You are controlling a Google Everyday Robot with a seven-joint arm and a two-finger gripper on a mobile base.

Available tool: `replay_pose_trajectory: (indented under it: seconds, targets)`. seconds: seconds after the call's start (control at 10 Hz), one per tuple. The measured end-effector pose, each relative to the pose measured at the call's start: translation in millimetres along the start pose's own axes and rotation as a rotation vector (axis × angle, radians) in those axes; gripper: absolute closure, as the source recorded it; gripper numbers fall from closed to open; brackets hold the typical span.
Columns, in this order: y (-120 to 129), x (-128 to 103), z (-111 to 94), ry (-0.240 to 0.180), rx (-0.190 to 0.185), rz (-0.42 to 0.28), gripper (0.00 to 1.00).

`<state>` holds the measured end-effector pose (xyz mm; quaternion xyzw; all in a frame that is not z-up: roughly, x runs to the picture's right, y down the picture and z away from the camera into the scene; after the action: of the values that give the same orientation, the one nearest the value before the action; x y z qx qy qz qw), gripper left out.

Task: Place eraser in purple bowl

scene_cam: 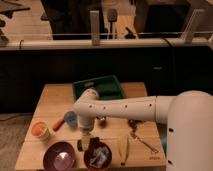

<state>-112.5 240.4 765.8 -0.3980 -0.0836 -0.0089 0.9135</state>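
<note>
The purple bowl [60,156] stands at the table's front left. A small dark block [80,145], which may be the eraser, sits just right of the bowl's rim, between it and a dark bowl [98,156]. My gripper [85,139] hangs from the white arm [125,107] and points down right above and beside that block. I cannot tell whether it touches or holds the block.
A green tray [98,89] stands at the back of the wooden table [50,100]. A blue cup [70,118] with a red-handled item [59,124] and an orange cup [40,130] are at the left. A pale long object [124,149] and utensils [141,141] lie at the front right.
</note>
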Motion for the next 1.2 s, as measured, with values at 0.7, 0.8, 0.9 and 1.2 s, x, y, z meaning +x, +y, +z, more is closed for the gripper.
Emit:
replay_pose_trajectory:
  seconds: [0.7, 0.8, 0.9, 1.2]
  targets:
    - [-7, 4, 16, -0.023, -0.029, 0.037, 0.20]
    - [-7, 4, 14, -0.011, -0.034, 0.038, 0.20]
    - [-8, 1, 7, 0.002, -0.034, 0.038, 0.20]
    - [-10, -14, -4, 0.021, -0.037, 0.020, 0.20]
